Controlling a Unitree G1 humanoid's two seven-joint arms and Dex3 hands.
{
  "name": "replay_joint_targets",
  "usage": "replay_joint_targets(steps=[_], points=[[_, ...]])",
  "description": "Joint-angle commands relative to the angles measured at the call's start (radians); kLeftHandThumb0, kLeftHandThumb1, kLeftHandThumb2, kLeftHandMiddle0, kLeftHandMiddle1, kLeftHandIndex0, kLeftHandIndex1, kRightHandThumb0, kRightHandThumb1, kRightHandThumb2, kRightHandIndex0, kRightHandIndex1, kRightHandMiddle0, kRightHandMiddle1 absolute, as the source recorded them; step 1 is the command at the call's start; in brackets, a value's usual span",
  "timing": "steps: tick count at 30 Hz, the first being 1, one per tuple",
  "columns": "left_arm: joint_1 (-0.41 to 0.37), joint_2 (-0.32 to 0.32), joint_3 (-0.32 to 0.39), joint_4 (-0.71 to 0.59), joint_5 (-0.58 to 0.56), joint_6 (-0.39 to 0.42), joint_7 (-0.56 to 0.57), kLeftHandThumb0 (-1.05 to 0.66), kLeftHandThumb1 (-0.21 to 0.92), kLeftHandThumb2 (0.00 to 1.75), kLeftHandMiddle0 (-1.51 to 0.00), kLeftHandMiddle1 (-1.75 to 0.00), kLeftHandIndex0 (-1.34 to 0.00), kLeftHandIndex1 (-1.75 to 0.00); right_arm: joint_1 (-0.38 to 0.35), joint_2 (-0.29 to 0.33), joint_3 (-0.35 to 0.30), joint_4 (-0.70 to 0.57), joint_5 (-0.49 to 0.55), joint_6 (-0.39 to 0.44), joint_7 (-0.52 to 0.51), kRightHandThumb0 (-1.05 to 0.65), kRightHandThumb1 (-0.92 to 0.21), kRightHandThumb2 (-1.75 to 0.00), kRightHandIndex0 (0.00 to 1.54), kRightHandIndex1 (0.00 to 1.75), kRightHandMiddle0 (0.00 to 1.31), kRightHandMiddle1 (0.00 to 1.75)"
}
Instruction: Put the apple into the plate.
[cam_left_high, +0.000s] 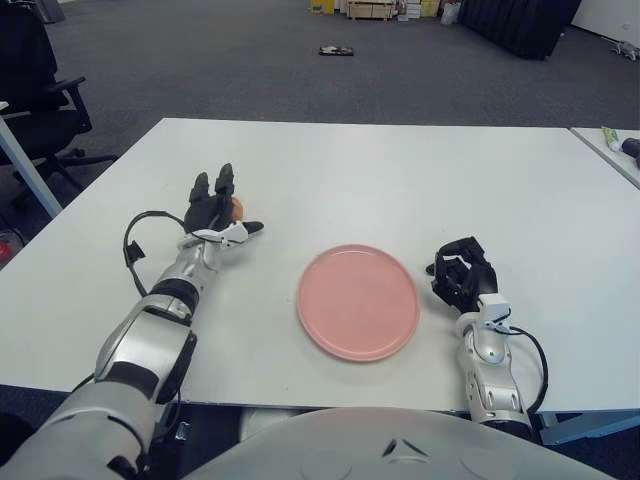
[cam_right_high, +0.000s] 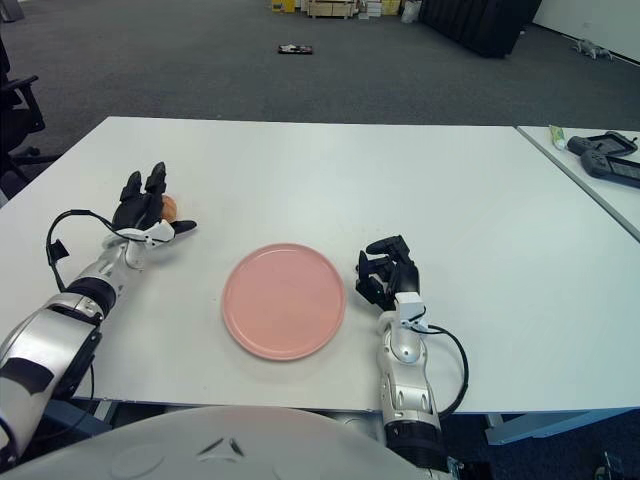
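Apple (cam_right_high: 169, 206): small, rigid, smooth, likely light; lies on table (cam_left_high: 400, 180) left of plate (cam_left_high: 357, 300), mostly hidden behind left hand (cam_left_high: 211, 211), whose fingers spread, clasping nothing. Best cupped around its sides. Right hand (cam_left_high: 459, 274) shows right of plate.

On the table (cam_left_high: 400, 170), the plate (cam_left_high: 357, 300) lies centrally; the apple (cam_left_high: 238, 208) sits well left, slightly behind it.
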Motion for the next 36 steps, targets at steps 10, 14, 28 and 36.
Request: replay_joint_targets(steps=[10,14,28,36], points=[[0.028,0.009,-0.023,0.009,-0.027,-0.033,-0.142,-0.87,0.69,0.57,-0.05,-0.70,0.00,-0.97,0.002,0.001,-0.005,-0.011,0.007,0.004,0.000,-0.38,-0.70,-0.83,0.60,1.38,0.32,1.75],[0.033,0.012,-0.015,0.006,-0.045,-0.061,-0.159,-0.80,0.60,0.73,-0.10,-0.92,-0.01,-1.24,0.002,0.001,-0.007,-0.009,0.014,-0.002,0.006,-0.38,-0.70,-0.84,0.59,1.38,0.33,1.75],[0.039,0.028,-0.013,0.005,-0.060,-0.122,-0.152,-0.58,0.43,0.99,-0.36,-1.31,-0.34,-1.58,0.006,0.000,-0.008,-0.016,0.007,0.005,0.003,-0.38,-0.68,-0.86,0.60,1.38,0.34,1.75],[0.045,0.031,-0.003,0.001,-0.075,-0.161,-0.144,-0.44,0.47,1.04,-0.43,-1.50,-0.53,-1.65,0.010,0.001,-0.009,-0.026,0.003,0.017,-0.004,-0.38,-0.68,-0.86,0.61,1.38,0.34,1.75]])
